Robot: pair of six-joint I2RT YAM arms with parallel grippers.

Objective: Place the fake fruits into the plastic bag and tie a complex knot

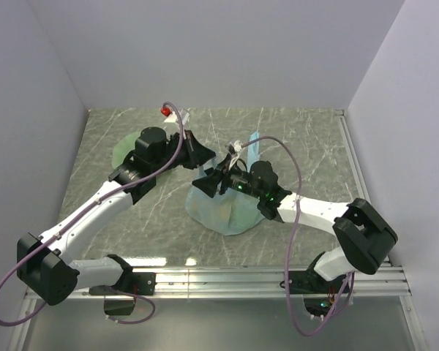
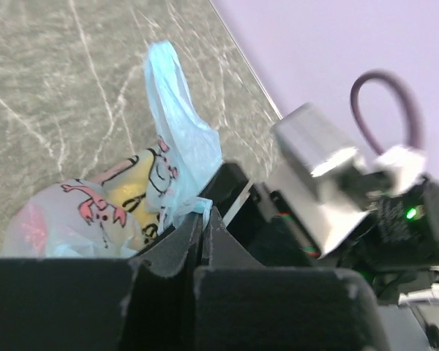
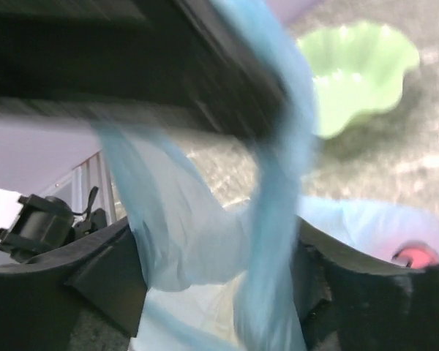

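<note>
On the table [image 1: 307,146], about mid-way and a bit toward the right edge, your plastic bag [image 1: 223,212] sits with the fake fruits [image 2: 128,191] showing yellow and red through the film. Your left gripper [image 2: 205,219] is clamped tight on bag film beside an upright handle. Your right gripper [image 3: 219,270] has its jaws wide, with blue film hanging between them, not pinched. The green dish [image 1: 128,150] sits by the left edge, toward the far corner.

walls: plain white [image 1: 205,51] | table: grey-green marble-look top [image 1: 307,139] | near edge: aluminium rail [image 1: 227,278]
</note>
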